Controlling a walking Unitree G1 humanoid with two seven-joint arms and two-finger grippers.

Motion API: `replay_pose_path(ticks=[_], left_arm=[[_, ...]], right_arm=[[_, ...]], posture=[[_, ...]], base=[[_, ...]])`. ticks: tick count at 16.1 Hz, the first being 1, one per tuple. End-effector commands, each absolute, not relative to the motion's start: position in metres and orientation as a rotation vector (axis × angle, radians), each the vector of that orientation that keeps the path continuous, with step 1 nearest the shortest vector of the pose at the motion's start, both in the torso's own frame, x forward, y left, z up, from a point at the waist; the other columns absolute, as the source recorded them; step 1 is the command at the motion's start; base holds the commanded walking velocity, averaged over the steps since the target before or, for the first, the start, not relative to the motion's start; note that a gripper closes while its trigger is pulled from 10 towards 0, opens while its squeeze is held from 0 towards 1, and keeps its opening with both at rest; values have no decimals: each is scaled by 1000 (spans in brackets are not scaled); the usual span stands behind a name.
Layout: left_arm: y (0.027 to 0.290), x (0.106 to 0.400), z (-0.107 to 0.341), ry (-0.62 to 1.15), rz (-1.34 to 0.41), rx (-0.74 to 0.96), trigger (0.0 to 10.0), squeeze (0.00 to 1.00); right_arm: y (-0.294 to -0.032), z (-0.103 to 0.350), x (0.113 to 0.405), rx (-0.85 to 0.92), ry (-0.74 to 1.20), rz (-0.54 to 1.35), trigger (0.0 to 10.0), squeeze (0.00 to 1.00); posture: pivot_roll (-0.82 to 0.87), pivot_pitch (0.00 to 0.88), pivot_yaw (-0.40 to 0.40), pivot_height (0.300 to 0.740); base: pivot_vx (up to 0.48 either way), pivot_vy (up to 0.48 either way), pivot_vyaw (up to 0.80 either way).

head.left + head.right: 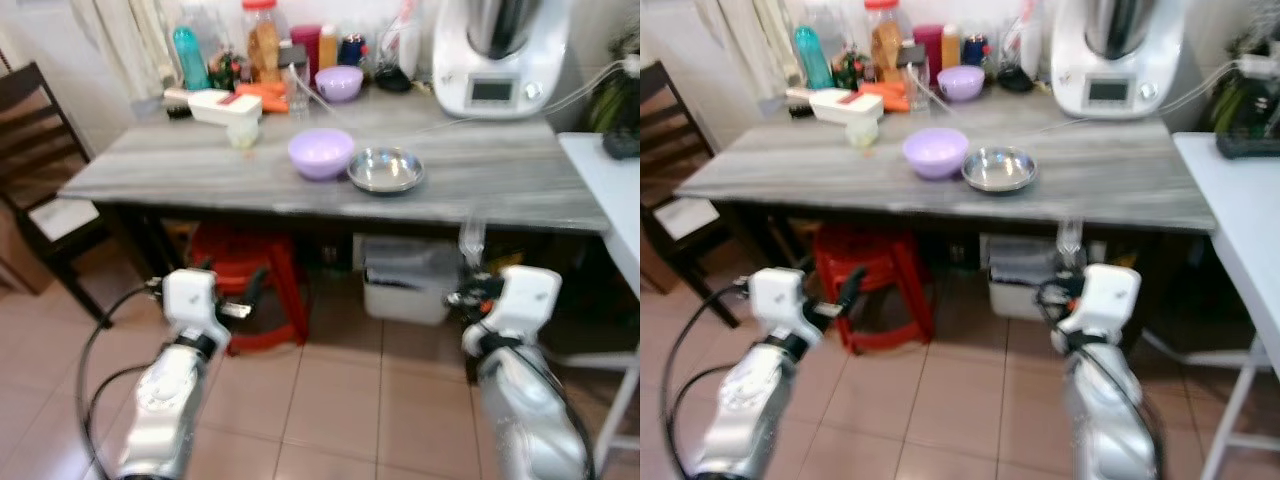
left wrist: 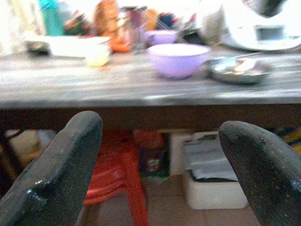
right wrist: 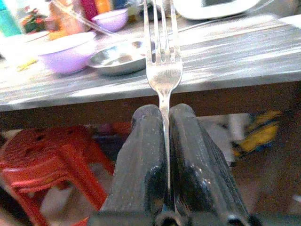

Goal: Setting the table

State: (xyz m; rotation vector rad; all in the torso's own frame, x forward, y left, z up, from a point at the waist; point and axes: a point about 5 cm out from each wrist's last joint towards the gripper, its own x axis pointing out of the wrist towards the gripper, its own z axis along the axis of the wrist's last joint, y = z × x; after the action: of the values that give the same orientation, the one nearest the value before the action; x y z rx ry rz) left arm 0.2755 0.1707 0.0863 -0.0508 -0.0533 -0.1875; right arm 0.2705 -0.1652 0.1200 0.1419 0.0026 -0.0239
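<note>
Here, right jaws [image 3: 165,122] grip a fork [image 3: 162,70] before the grey table [image 1: 200,165]; left jaws [image 2: 160,155] gape.

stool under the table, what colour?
Red stool, plastic by the look of it. Right wrist view shows it best.

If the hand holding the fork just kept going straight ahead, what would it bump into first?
Probably the white kitchen machine at the back: the fork in the right end effector is level and above the table top, so it would pass over the front edge. Depth is unclear.
</note>
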Motion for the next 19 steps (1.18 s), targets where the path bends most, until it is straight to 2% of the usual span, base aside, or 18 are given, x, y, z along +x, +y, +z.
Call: replay_pose_path(ticks=[1, 11, 19], left_arm=[[167, 277, 88, -57, -201, -53, 10000, 0], [160, 275, 86, -42, -225, -68, 10000, 0], [156, 267, 81, -21, -258, -77, 10000, 0]], right_arm=[[-171, 122, 269, 141, -6, -42, 10000, 0], [-175, 123, 270, 121, -16, -71, 10000, 0], [-194, 118, 269, 75, 8, -187, 10000, 0]], posture=[[-83, 0, 74, 740], [-87, 0, 71, 740], [-87, 0, 67, 740]], base=[[394, 0, 0], [392, 0, -46], [395, 0, 0]])
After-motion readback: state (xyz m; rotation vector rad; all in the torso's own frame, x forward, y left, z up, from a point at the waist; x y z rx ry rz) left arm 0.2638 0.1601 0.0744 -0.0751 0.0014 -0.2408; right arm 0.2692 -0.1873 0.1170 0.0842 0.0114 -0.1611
